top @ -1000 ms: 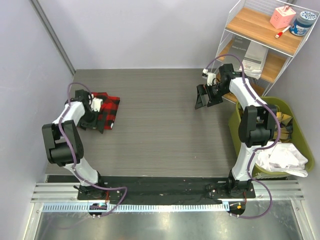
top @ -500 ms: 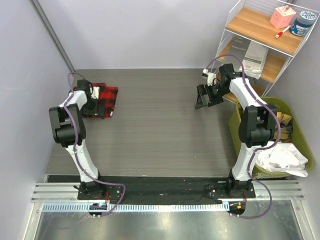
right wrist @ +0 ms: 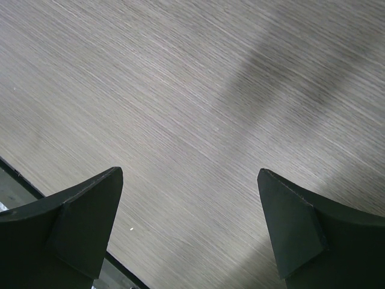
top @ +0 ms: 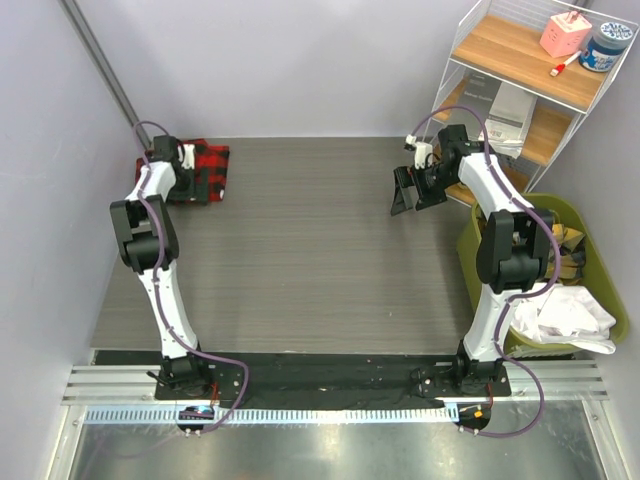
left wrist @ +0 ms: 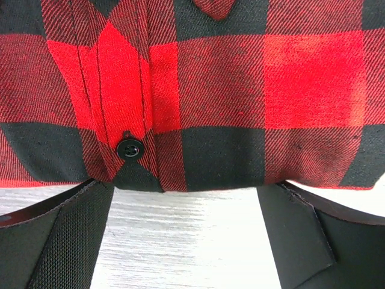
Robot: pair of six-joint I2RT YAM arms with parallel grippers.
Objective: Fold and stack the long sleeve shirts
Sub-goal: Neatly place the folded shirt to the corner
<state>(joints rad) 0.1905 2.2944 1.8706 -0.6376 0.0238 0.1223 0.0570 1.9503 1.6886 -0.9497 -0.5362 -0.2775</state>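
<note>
Left wrist: twill-check flannel shirt [left wrist: 228, 90] beyond spread left end effector [left wrist: 186, 205]; right end effector [right wrist: 189, 174] also spread.

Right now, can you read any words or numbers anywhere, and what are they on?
No text can be read in any of these pictures.
Jar on the top shelf: any print on it is too small to read.
Red-and-black shirt: only checks and a black button show, with no lettering in view.
</note>
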